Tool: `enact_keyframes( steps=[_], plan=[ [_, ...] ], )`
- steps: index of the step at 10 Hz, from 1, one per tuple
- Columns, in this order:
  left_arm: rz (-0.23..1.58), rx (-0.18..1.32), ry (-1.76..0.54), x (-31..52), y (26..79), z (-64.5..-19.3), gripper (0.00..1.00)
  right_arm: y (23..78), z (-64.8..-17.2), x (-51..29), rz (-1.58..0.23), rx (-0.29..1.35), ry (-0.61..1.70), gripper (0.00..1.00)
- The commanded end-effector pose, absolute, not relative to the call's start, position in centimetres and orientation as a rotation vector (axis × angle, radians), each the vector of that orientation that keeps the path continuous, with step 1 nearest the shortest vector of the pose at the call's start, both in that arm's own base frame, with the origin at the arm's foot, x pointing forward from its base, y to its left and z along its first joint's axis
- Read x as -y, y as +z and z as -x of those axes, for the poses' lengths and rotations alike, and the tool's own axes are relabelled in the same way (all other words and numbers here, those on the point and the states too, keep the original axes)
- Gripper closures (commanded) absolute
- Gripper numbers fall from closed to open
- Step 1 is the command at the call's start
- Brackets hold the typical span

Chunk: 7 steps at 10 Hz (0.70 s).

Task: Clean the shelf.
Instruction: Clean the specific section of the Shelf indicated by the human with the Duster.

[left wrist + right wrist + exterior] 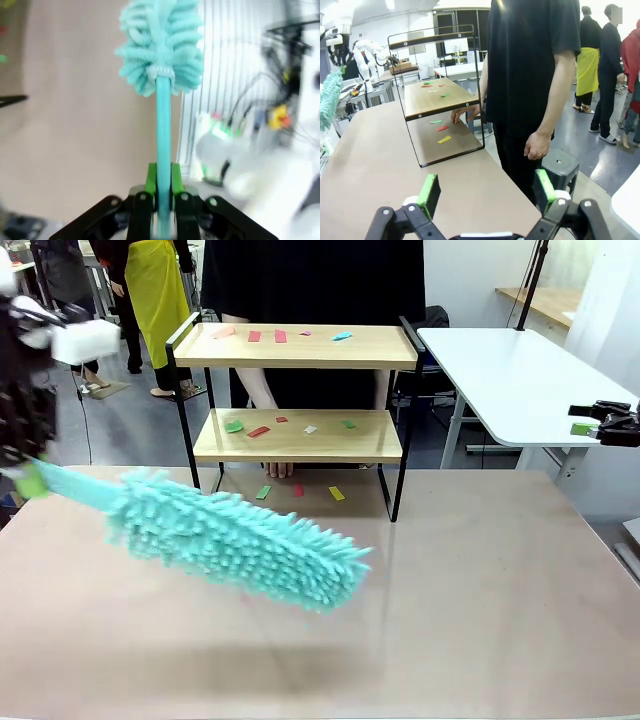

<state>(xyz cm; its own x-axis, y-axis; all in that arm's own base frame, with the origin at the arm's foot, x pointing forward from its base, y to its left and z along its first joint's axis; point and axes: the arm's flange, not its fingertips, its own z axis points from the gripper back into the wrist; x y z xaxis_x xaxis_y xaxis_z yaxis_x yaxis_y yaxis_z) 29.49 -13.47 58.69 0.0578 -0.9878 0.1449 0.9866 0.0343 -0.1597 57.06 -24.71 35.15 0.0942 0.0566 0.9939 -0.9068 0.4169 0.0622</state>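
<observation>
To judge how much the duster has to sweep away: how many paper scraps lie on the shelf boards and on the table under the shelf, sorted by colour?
red or pink scraps: 7
green scraps: 3
yellow scrap: 1
blue scrap: 1
white scrap: 1
Total: 13

No readable text or markings.
The coloured paper slips (258,432) on the shelf (380,348) and table (480,580) are too small to show any print; background equipment (270,117) is blurred beyond reading.
</observation>
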Motion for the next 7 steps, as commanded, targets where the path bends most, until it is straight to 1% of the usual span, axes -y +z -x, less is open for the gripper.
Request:
enact_keyframes(
  steps=[1, 2, 3, 4, 5, 7],
  plan=[
    [0.283, 0.111, -1.249, 17.7, 55.8, -27.8, 0.87, 35.4, -57.1, 24.6, -0.875, 1.274, 0.875, 0.00],
    [0.330, 0.123, -1.140, 19.1, 55.0, -27.0, 0.87, 35.4, -57.1, 24.6, -0.875, 1.274, 0.875, 0.00],
    [0.331, 0.129, -1.070, 20.0, 54.7, -26.1, 0.87, 35.4, -57.1, 24.6, -0.875, 1.274, 0.875, 0.00],
    [0.348, 0.075, -1.028, 20.8, 54.9, -25.9, 0.87, 35.4, -57.1, 24.6, -0.875, 1.274, 0.875, 0.00],
    [0.341, 0.075, -1.136, 19.4, 54.7, -27.4, 0.87, 35.4, -57.1, 24.6, -0.875, 1.274, 0.875, 0.00],
    [0.341, 0.075, -1.136, 19.4, 54.7, -27.4, 0.87, 35.4, -57.1, 24.6, -0.875, 1.274, 0.875, 0.00]
  ],
)
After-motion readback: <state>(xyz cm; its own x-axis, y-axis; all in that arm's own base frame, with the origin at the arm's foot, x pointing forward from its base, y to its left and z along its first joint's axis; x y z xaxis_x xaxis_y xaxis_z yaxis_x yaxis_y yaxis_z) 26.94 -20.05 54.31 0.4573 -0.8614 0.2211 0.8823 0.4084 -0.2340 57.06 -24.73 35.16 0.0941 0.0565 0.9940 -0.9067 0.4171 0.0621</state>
